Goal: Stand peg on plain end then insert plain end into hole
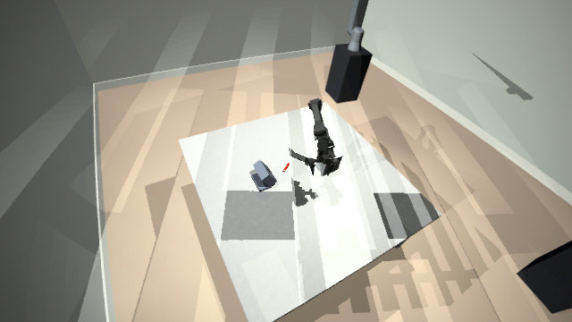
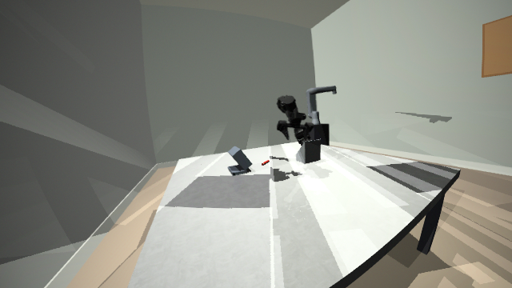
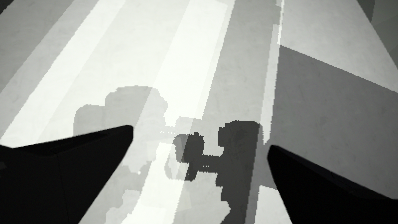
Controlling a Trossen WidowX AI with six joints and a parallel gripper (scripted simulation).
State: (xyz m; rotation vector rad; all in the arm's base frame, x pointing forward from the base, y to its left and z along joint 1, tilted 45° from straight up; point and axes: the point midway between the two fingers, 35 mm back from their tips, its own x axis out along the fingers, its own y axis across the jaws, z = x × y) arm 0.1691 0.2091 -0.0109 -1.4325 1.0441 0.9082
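Observation:
The red peg (image 1: 286, 166) (image 2: 266, 162) lies on its side on the table, between the sloped panel and the arm. It is small in the top and exterior views, so its white band is hard to place. The blue-grey sloped panel (image 1: 265, 173) (image 2: 241, 158) stands left of the peg on a dark base; I cannot make out its hole. My gripper (image 3: 201, 142) (image 2: 295, 138) is open and empty, raised above the table to the right of the peg. Only table and shadows show between its fingers in the wrist view, where neither peg nor panel is visible.
The table (image 1: 268, 277) (image 2: 208, 240) carries broad light bands and dark shadows. A black pedestal (image 1: 349, 73) with a grey arm (image 1: 356, 39) (image 2: 312, 102) stands beyond the table behind my arm. Another dark block (image 1: 550, 279) is at the right edge of the top view.

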